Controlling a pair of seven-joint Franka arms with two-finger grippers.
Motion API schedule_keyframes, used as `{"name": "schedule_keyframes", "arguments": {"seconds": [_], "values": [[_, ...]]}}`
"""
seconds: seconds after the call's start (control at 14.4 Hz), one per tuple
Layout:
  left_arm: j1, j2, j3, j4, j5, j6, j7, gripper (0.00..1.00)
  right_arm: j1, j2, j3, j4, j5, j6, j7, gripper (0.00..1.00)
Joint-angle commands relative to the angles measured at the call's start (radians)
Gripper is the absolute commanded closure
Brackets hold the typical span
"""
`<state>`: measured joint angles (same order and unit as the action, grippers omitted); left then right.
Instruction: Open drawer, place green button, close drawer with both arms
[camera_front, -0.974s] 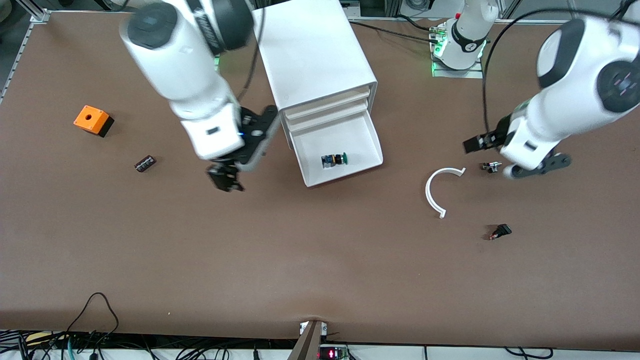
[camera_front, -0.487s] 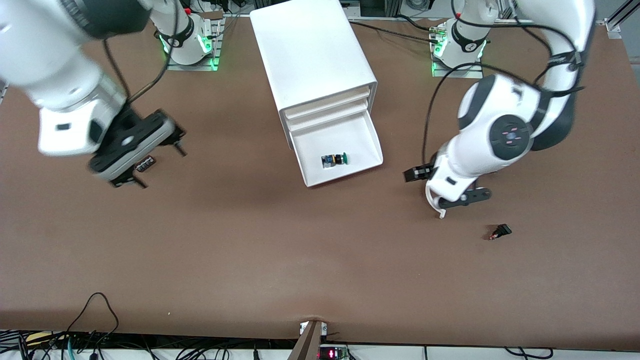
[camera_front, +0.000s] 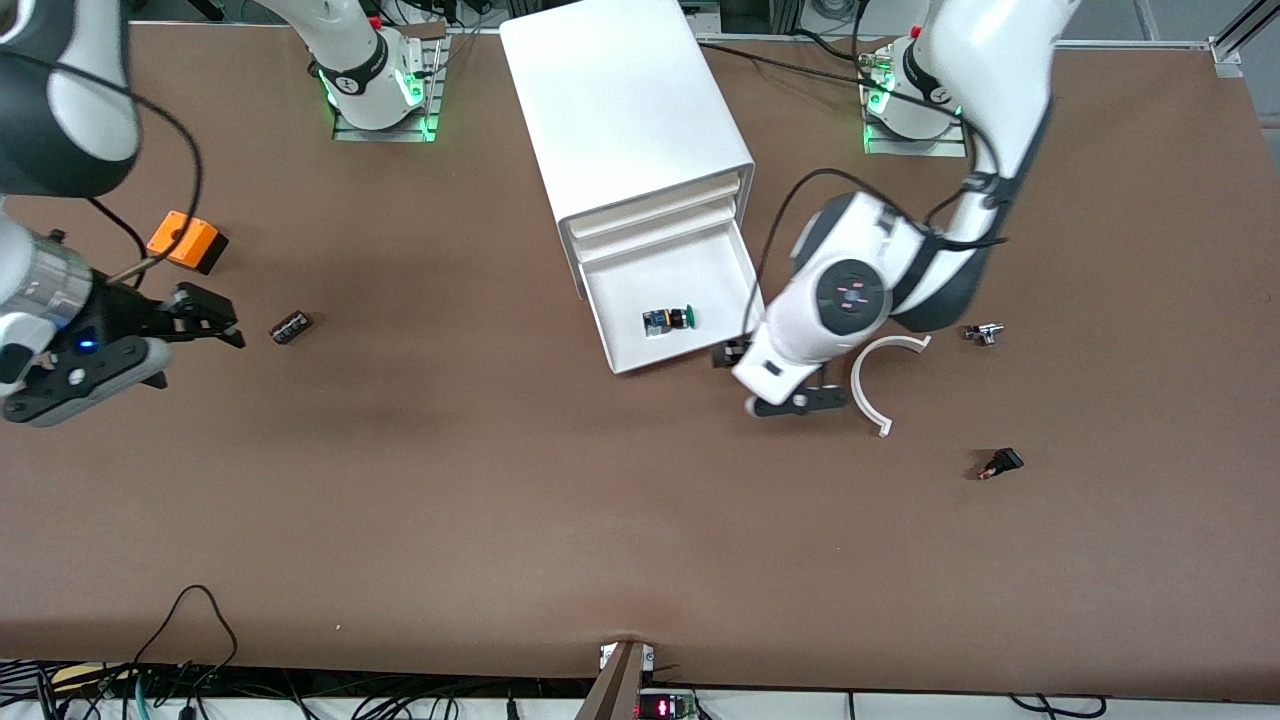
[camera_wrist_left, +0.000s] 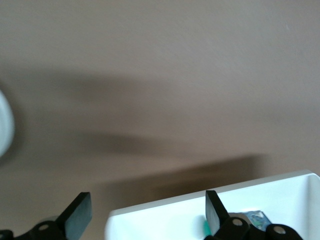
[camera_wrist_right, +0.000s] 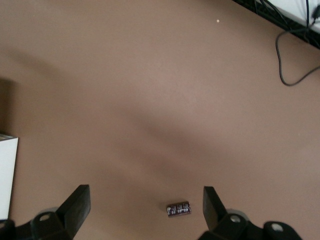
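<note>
The bottom drawer (camera_front: 690, 350) of the white cabinet (camera_front: 625, 100) stands pulled open. The button (camera_front: 668, 319) lies in it, green cap toward the left arm's end. My left gripper (camera_front: 737, 353) is open and empty over the drawer's front corner at the left arm's end. In the left wrist view the gripper (camera_wrist_left: 146, 200) has the drawer's front wall (camera_wrist_left: 165, 215) between its fingers, and the button (camera_wrist_left: 255, 217) shows by one finger. My right gripper (camera_front: 215, 322) is open and empty near the right arm's end of the table, also seen in its wrist view (camera_wrist_right: 144, 192).
A small dark ribbed block (camera_front: 290, 327) lies beside the right gripper and shows in the right wrist view (camera_wrist_right: 178, 209). An orange box (camera_front: 185, 240) sits nearby. A white curved piece (camera_front: 914, 344), a small metal part (camera_front: 983, 333) and a small black part (camera_front: 1000, 463) lie near the left arm.
The right arm swung from beside the cabinet out toward its end of the table. The left arm moved from its end of the table to the drawer's front corner.
</note>
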<state>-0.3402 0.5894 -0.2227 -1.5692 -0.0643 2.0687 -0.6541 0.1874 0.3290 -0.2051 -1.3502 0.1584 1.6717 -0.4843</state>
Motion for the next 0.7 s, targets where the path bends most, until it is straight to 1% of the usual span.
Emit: {"name": "schedule_keyframes", "arguments": {"seconds": [0.0, 0.07, 0.28, 0.35, 0.42, 0.63], "values": [[-0.014, 0.055, 0.008, 0.035, -0.014, 0.049, -0.01, 0.0, -0.077, -0.03, 0.075, -0.018, -0.028, -0.041, 0.116, 0.0], [-0.017, 0.069, 0.008, 0.035, -0.014, 0.062, -0.009, 0.0, -0.085, -0.045, 0.075, -0.027, -0.057, -0.067, 0.137, 0.0], [-0.046, 0.093, 0.008, 0.031, -0.003, 0.128, -0.002, 0.0, -0.121, -0.163, 0.076, -0.118, -0.06, -0.096, 0.125, 0.0], [-0.048, 0.101, 0.008, 0.028, -0.003, 0.143, -0.002, 0.0, -0.137, -0.188, 0.076, -0.119, -0.06, -0.137, 0.116, 0.0], [-0.049, 0.108, 0.008, 0.026, -0.002, 0.152, -0.004, 0.0, -0.149, -0.205, 0.076, -0.119, -0.06, -0.176, 0.104, 0.0], [-0.072, 0.128, 0.006, 0.023, -0.011, 0.172, -0.007, 0.0, -0.155, -0.215, 0.064, -0.109, -0.077, -0.196, 0.05, 0.0]]}}
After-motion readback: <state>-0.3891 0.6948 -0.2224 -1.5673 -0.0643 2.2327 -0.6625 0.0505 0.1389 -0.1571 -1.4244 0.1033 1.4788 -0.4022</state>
